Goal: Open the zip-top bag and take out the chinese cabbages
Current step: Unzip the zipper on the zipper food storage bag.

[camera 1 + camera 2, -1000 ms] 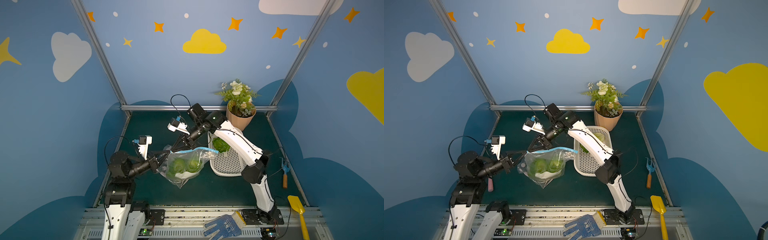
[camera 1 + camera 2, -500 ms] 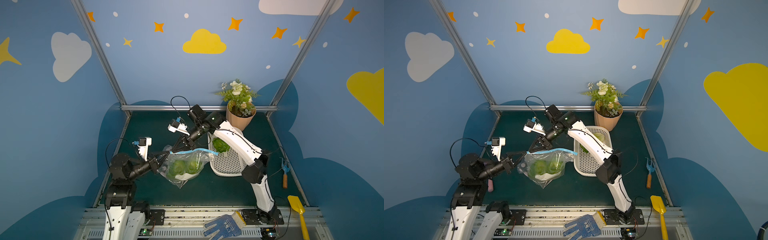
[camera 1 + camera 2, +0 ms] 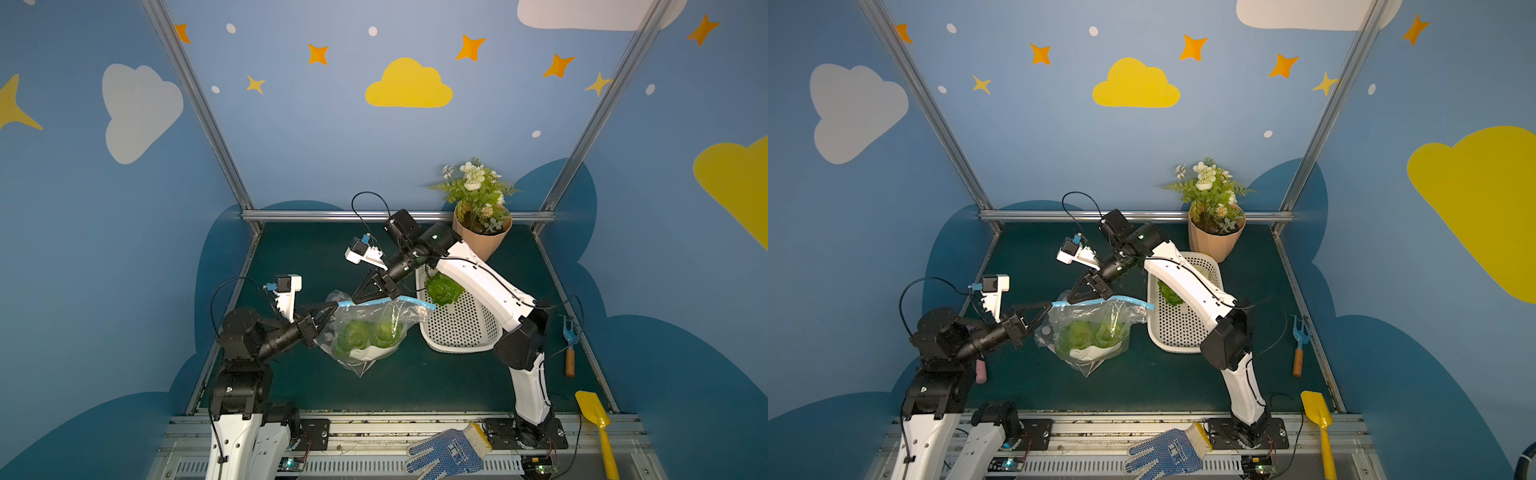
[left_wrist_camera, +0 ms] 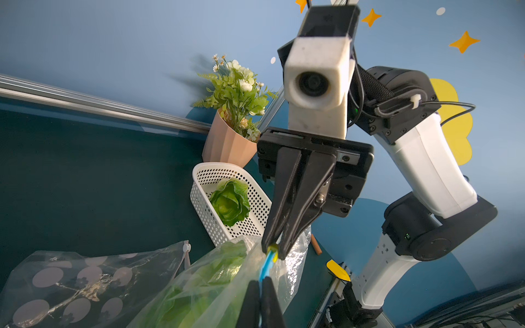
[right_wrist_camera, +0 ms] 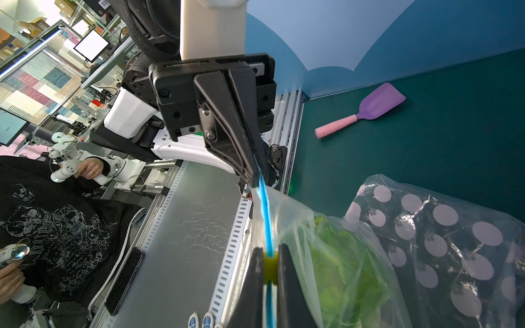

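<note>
The clear zip-top bag (image 3: 376, 332) (image 3: 1090, 332) hangs above the green mat, held by its blue zip strip (image 3: 392, 301) (image 5: 264, 210). Two chinese cabbages (image 3: 357, 334) (image 3: 388, 331) show through the plastic. A third cabbage (image 3: 442, 289) (image 4: 230, 201) lies in the white perforated basket (image 3: 461, 332) (image 3: 1179, 330). My left gripper (image 3: 336, 304) (image 4: 261, 279) is shut on the strip's left end. Just to its right, my right gripper (image 3: 356, 300) (image 5: 270, 252) is shut on the yellow slider (image 5: 269, 265) (image 4: 272, 251).
A second clear bag with pale dots (image 4: 85, 278) (image 5: 426, 235) lies behind the held one. A potted white-flowered plant (image 3: 478, 208) stands at the back right. A purple scoop (image 5: 366, 110), blue fork (image 3: 569, 332), yellow shovel (image 3: 594, 415) and glove (image 3: 444, 451) lie around the edges.
My left gripper has barely moved. The right gripper has moved a little right along the strip.
</note>
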You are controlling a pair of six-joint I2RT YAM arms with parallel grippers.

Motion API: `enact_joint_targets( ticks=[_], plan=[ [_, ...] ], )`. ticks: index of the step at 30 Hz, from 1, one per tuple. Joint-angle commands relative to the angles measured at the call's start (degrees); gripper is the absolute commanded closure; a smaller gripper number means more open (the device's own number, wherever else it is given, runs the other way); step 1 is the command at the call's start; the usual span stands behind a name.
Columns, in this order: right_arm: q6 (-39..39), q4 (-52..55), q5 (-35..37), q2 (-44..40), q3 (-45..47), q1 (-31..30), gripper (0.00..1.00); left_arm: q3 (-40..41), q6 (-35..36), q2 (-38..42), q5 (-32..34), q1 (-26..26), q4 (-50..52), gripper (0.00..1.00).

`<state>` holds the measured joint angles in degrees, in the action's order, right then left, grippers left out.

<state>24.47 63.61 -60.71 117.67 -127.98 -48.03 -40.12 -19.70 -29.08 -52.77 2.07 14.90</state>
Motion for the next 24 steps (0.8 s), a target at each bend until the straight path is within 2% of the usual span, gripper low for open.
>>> enact_joint_targets(
  ticks=[1, 17, 24],
  plan=[
    [0.57, 1.14, 3.15, -2.56, 1.6, 2.47, 1.0, -0.75, 1.13, 0.71, 1.81, 0.31, 0.2, 0.96],
    [1.19, -0.2, 6.74, -8.12, 9.77, 7.51, 1.0, -1.2, 2.56, 0.38, 2.95, 0.73, 1.9, 0.96],
    [0.43, -1.61, 4.25, -8.47, 10.82, 6.13, 1.0, -1.11, -2.02, -1.95, -0.39, 0.63, -4.29, 0.96]
  ],
)
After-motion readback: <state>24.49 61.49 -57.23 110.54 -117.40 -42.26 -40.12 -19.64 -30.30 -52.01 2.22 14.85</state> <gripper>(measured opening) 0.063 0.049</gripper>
